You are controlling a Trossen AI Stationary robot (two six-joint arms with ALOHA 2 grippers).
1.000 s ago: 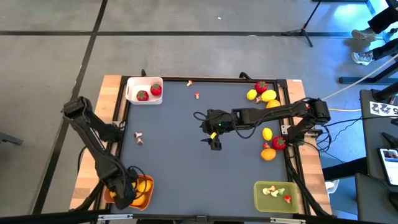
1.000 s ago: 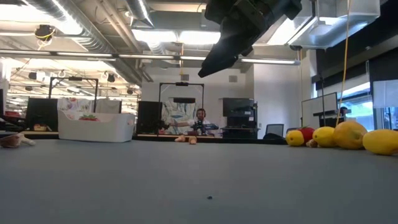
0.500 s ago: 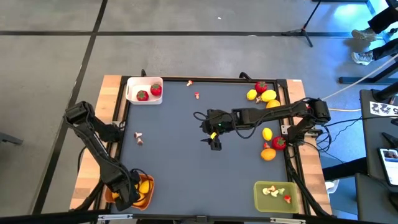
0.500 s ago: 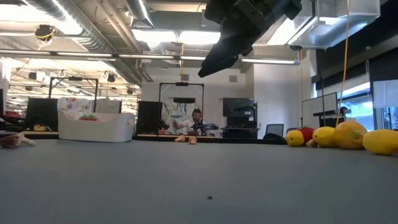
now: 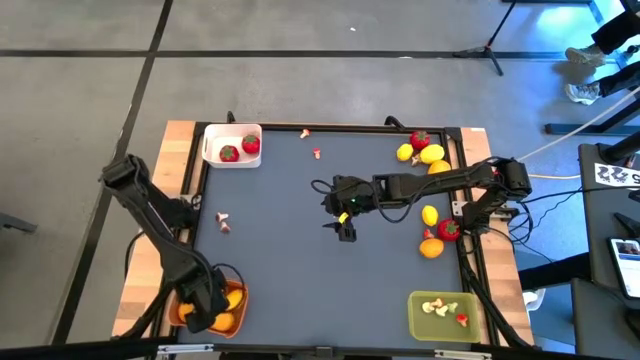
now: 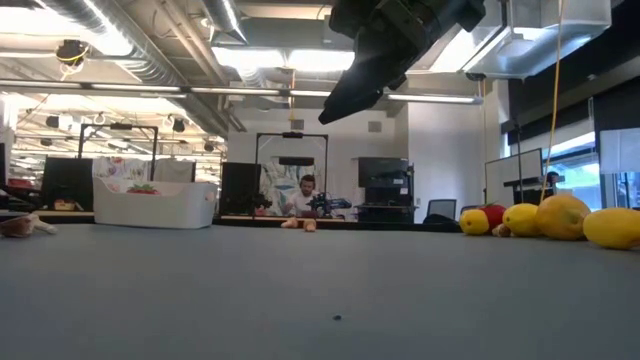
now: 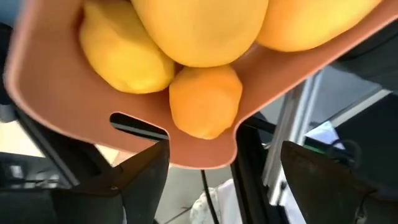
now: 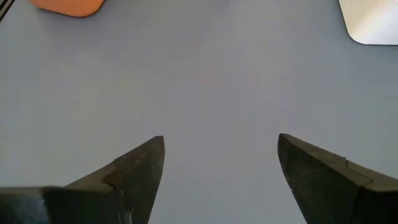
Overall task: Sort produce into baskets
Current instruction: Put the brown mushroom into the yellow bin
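dark table [image 5: 300, 260], with orange basket [image 5: 232, 318] at near left corner, holding lemons [image 7: 124, 56] and orange citrus [image 7: 205, 102]. above it left gripper [image 5: 207, 303], fingers apart, empty. right gripper [image 5: 346, 232] mid-table, wide open, empty.

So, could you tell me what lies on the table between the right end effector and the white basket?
In the high view, nothing: bare dark tabletop separates the right end effector from the white basket. Two small pale bits lie beside that line.
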